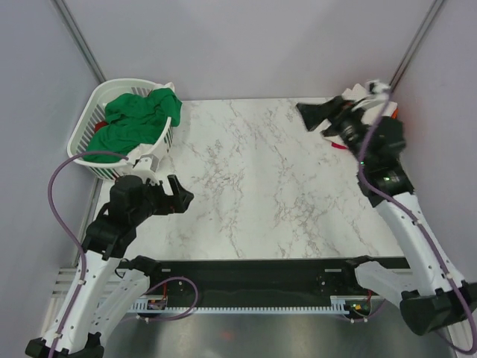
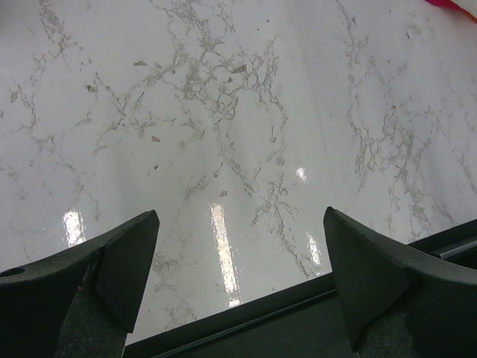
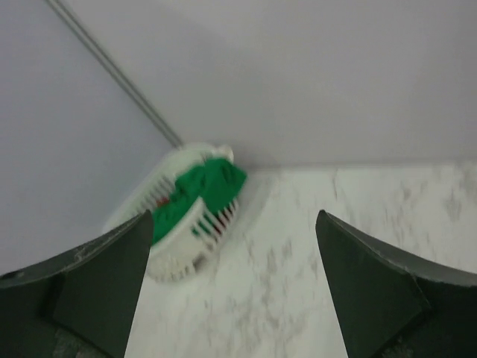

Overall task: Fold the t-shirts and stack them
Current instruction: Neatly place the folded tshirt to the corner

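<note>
Bright green t-shirt [image 1: 134, 119]; white slotted basket [image 1: 82, 128]; white table [image 1: 261, 186] with grey marble veining; pale grey walls [image 1: 246, 45]

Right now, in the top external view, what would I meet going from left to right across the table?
First the white slotted plastic laundry basket holding the bright green t-shirt → left gripper, open → marble tabletop → right gripper, open → cream-white cloth at the far right corner.

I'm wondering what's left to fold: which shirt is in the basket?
The bright green shirt, heaped in the white basket at the far left. The other cloth, mostly white, lies in the far right corner.
</note>
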Robot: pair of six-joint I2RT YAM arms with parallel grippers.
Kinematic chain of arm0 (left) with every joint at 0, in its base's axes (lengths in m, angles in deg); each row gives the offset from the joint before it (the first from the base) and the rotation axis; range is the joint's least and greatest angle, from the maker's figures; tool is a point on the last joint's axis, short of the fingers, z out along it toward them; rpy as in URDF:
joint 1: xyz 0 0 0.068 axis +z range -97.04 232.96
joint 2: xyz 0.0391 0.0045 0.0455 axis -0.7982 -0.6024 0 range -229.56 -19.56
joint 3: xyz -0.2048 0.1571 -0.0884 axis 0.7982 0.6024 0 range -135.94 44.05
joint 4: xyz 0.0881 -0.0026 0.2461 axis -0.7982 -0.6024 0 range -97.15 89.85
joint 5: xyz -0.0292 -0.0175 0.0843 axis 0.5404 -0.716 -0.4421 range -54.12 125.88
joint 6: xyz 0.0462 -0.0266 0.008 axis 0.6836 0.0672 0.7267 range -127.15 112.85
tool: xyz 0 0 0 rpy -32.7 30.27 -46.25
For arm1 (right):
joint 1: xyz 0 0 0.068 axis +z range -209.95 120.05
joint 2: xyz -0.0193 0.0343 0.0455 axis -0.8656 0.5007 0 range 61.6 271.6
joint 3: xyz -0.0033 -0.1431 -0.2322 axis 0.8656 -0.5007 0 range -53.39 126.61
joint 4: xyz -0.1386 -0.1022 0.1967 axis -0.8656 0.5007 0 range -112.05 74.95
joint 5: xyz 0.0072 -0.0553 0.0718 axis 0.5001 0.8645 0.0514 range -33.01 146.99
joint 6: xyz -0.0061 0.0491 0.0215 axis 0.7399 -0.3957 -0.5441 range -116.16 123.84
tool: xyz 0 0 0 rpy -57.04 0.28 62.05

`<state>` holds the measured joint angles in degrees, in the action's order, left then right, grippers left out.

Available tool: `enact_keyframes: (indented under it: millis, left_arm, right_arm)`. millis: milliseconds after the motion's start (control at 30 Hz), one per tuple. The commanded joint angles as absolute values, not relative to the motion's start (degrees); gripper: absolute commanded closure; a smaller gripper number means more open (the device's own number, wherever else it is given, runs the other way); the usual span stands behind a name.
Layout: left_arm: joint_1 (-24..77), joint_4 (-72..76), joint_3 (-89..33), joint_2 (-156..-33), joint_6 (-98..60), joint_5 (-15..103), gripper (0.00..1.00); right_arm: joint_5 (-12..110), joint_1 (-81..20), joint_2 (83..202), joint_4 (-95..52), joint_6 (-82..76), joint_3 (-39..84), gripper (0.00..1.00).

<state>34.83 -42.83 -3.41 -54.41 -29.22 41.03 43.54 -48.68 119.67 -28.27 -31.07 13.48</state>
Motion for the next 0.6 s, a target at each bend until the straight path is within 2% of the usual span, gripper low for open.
enact_keyframes:
  millis: [0,33,133,400,567]
  left_arm:
    - [34.68,-40.06,-4.46,-52.52,-28.69,41.87,0.0]
    - [34.68,-40.06,-4.37,-52.34,-28.95,41.6,0.0]
    - [34.76,-40.14,-4.28,-51.99,-29.12,40.9,0.0]
    - [34.68,-39.97,-4.29,-50.32,-29.13,40.89,0.0]
    - [34.68,-39.97,-3.93,-50.58,-29.3,39.67,0.0]
  right_arm:
    - [60.44,-35.03,122.95,-7.21,-19.37,9.19,0.02]
    - [63.37,-28.64,123.82,-5.98,-17.53,8.58,0.02]
    - [72.69,-17.9,124.97,-3.33,-17.33,4.54,0.02]
    - [78.6,-8.19,123.3,-8.51,-23.31,-8.82,0.02]
    - [91.68,-3.88,120.93,-10.88,-24.63,-14.36,0.02]
